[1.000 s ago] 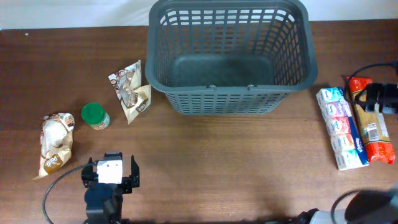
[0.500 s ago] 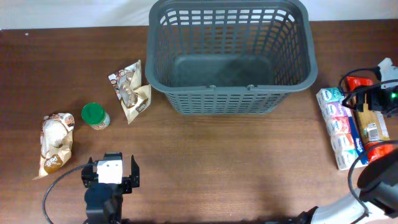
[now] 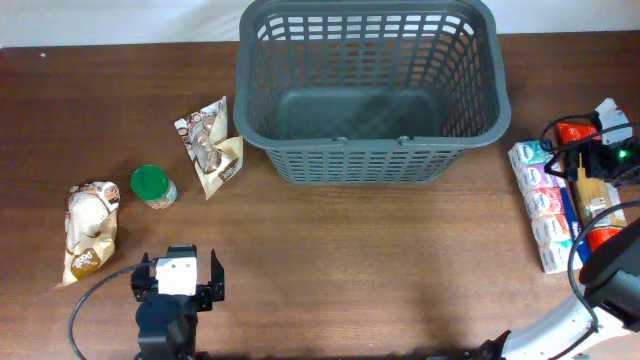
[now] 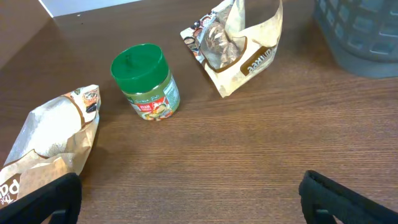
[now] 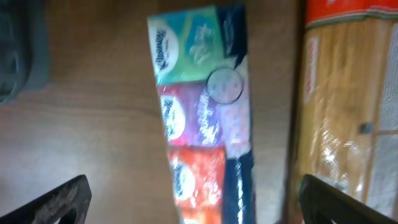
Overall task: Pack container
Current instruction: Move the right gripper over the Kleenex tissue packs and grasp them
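Overhead: container (image 3: 350, 160) upright at far middle of counter (image 3: 380, 260); left end effector (image 3: 178, 275) at near edge, left side; right end effector (image 3: 600, 150) by tissue pack (image 3: 545, 215), far right.

Left wrist: fingers (image 4: 37, 199) spread wide; green-lidded jar (image 4: 145, 81) between snack bag (image 4: 239, 46) and paper bag (image 4: 50, 143).

Right wrist, blurred: fingers spread wide over tissue pack, beside what looks like a pasta packet (image 5: 348, 106).

This looks like a robotics test station rather than a home or shop. A bare dark brown wood-grain bench (image 3: 350, 250) stands against a plain white backdrop (image 3: 120, 20), and a loose black cable (image 3: 76, 318) loops beside a black robot arm (image 3: 170, 315) at its near edge. A small green-lidded jar (image 3: 153, 186) and a multicolour tissue pack (image 3: 546, 205) lie apart from a large dark grey plastic lattice basket (image 3: 370, 160).
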`<state>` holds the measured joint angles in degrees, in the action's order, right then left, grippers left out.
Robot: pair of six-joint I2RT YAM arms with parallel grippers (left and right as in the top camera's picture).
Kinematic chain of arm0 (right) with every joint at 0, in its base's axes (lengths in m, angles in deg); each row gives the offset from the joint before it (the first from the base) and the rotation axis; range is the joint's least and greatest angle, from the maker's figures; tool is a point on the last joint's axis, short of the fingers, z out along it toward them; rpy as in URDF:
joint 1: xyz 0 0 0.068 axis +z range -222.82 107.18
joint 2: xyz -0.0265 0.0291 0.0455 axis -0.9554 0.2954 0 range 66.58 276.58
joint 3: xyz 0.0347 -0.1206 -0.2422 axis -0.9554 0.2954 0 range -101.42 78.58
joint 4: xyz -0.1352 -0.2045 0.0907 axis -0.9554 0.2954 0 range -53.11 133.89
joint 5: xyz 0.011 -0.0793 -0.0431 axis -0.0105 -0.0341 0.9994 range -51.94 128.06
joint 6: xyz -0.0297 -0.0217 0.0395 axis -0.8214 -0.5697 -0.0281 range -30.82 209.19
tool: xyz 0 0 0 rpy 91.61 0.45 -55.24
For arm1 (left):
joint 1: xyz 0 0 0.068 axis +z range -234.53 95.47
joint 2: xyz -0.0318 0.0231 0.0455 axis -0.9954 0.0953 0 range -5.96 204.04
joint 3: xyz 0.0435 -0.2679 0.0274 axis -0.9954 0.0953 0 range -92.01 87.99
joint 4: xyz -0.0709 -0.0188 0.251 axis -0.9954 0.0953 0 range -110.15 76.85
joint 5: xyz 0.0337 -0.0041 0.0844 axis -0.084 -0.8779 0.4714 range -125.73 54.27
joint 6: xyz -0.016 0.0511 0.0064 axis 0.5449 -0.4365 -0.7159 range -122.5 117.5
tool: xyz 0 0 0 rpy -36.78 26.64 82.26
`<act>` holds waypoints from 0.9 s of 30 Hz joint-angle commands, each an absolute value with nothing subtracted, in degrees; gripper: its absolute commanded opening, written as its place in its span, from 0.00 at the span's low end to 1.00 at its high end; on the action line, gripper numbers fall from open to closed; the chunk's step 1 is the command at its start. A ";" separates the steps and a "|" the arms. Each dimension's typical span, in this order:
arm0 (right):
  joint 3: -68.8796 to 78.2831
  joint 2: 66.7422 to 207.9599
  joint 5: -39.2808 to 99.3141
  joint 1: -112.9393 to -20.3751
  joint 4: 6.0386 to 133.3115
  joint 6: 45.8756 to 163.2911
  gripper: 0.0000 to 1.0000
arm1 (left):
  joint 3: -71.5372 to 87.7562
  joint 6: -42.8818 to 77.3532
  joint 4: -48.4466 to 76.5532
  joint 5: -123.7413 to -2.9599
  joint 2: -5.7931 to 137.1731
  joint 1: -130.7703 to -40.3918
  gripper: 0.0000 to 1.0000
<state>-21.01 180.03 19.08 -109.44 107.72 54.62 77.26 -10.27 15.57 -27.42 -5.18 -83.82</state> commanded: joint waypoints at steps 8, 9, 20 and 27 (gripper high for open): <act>-21.60 180.31 15.82 -109.55 105.64 58.49 0.99 | 77.51 -11.19 15.44 -28.05 -5.62 -84.00 0.99; -21.60 180.31 16.85 -109.53 105.82 59.71 0.99 | 77.51 -11.19 15.44 -28.03 -5.62 -84.00 0.99; -20.79 180.31 34.49 -104.11 109.03 64.45 0.99 | 77.51 -11.19 15.44 -28.03 -5.62 -84.00 0.99; -17.14 180.33 41.50 -98.25 108.50 66.09 0.99 | 77.51 -11.19 15.44 -28.03 -5.62 -84.00 0.99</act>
